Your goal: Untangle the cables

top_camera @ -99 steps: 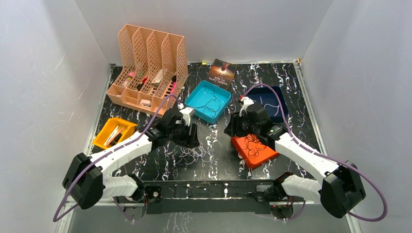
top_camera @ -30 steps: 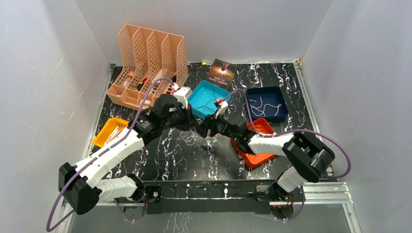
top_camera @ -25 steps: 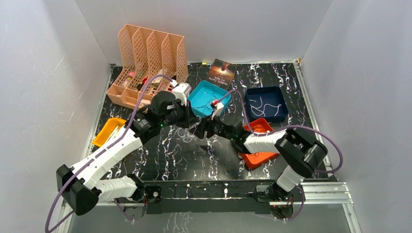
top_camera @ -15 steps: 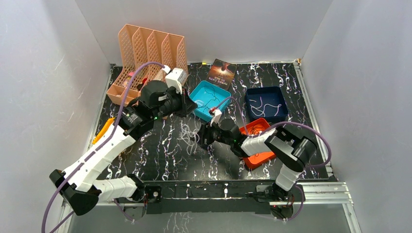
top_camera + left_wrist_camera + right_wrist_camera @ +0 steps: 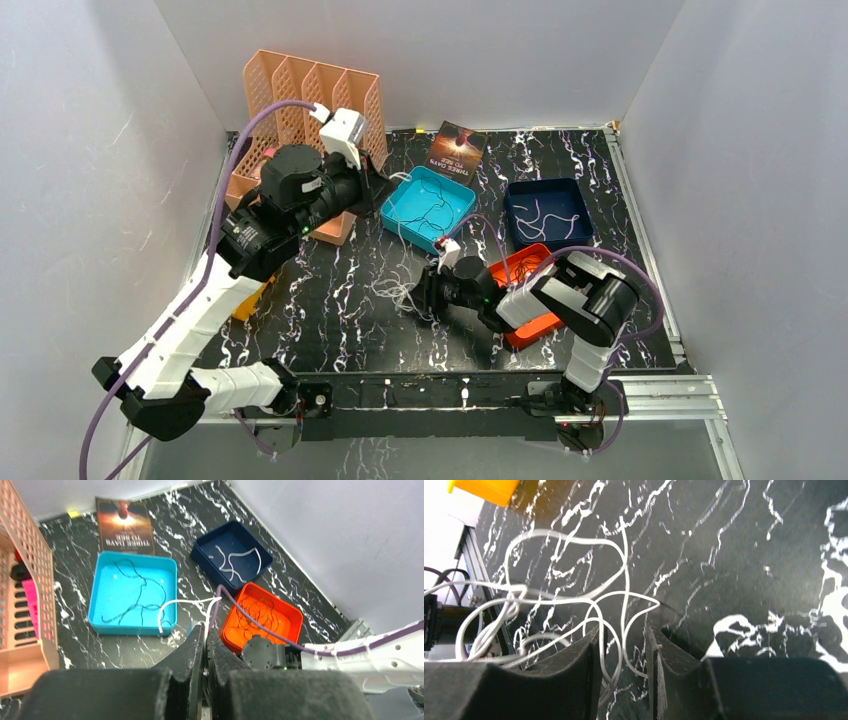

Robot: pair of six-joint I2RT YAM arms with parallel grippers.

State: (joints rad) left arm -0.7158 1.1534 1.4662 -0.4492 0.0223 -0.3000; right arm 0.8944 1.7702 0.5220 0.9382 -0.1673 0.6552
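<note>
Right wrist: right pincer jaws apart, straddling thin white looped cables; left pincer clamped on white strand.

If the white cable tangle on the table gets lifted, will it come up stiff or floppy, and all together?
Probably floppy: the white cables lie in loose curling loops flat on the table. Likely very light, being thin cords. They cross each other repeatedly, so pulling one strand, like the one the left gripper holds, may well drag neighbours along.
</note>
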